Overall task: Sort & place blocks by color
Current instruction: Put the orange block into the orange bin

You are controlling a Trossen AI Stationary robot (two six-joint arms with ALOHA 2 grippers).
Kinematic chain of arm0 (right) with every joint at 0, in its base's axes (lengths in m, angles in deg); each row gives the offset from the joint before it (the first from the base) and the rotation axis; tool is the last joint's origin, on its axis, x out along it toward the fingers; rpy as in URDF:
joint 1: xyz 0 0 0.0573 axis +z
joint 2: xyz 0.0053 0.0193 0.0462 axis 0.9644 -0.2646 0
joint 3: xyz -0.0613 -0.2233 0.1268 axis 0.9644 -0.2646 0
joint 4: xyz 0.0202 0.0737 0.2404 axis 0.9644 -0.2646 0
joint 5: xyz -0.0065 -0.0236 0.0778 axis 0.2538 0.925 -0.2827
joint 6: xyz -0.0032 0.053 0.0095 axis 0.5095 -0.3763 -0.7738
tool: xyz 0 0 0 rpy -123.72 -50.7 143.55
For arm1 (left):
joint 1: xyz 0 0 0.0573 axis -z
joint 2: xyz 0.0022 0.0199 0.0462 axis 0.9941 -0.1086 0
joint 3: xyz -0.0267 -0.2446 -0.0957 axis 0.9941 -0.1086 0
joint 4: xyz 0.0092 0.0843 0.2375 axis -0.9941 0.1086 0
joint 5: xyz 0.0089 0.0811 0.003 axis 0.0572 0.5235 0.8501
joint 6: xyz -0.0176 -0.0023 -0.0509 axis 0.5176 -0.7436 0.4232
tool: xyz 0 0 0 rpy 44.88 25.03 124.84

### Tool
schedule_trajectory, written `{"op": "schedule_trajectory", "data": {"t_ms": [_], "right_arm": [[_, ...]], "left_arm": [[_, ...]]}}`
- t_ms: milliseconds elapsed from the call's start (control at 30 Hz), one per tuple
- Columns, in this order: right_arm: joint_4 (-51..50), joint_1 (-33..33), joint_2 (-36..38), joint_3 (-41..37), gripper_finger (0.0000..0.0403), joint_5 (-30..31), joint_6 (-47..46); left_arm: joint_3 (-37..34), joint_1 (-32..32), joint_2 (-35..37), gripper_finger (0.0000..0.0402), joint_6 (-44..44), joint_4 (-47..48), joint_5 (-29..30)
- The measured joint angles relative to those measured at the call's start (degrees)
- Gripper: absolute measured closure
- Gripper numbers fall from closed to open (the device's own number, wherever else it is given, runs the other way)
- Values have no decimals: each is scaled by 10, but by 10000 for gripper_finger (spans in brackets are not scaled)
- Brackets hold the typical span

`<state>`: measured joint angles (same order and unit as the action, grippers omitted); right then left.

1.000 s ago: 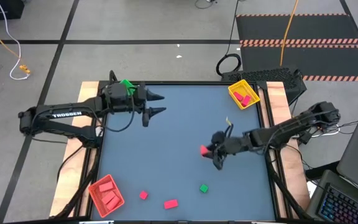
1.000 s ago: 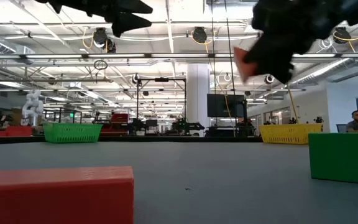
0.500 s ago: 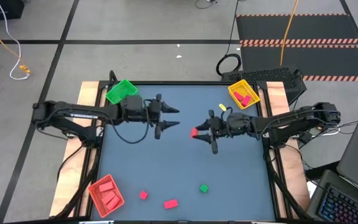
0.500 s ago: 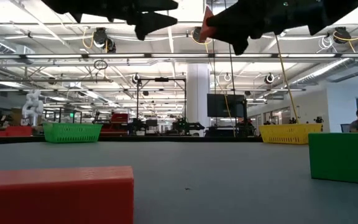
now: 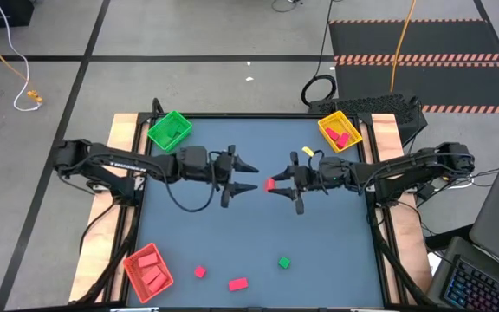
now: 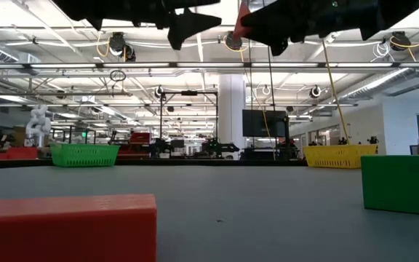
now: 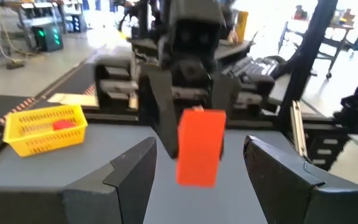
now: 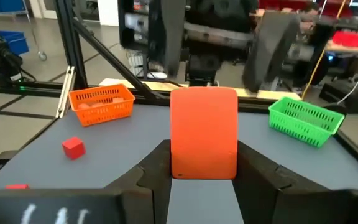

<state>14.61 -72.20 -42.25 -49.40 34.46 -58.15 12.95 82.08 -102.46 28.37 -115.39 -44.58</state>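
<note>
Above the open middle of the worktop (image 5: 258, 234), the right end effector (image 5: 277, 184) grips a red block (image 5: 270, 185), held aloft. The left end effector (image 5: 248, 176) faces it, fingers spread, empty, just apart. Trays sit at corners.

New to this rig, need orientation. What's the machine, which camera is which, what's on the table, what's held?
Two dark robot arms work at a table. One picture looks straight down from above, one sits at table height, and one rides on each wrist. The right gripper holds a red block out over the table's middle. The left gripper faces it, open and empty. A green tray, a yellow tray and a red tray sit near the corners. Loose on the near side lie two red blocks and a green block.
</note>
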Motion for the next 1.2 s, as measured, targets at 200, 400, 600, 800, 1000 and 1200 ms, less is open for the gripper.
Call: {"op": "schedule_trajectory", "data": {"t_ms": [200, 400, 600, 800, 1000, 1200], "right_arm": [[41, 10, -28, 0, 277, 4, 18], [75, 10, -63, 0, 277, 47, 34], [98, 10, -66, 0, 277, 49, 36], [108, 10, -66, 0, 277, 65, 36], [110, 10, -66, 0, 277, 65, 32], [110, 10, -66, 0, 277, 69, 32]], "left_arm": [[0, 0, -21, 160, -9, -51, 4], [0, 1, -22, 160, -23, -39, 4], [0, -2, -22, 160, -35, -32, 4], [0, -2, -33, 160, -34, -43, 7], [2, -2, -52, 160, -26, -72, 8], [20, -1, -89, 160, -26, -103, 7]]}}
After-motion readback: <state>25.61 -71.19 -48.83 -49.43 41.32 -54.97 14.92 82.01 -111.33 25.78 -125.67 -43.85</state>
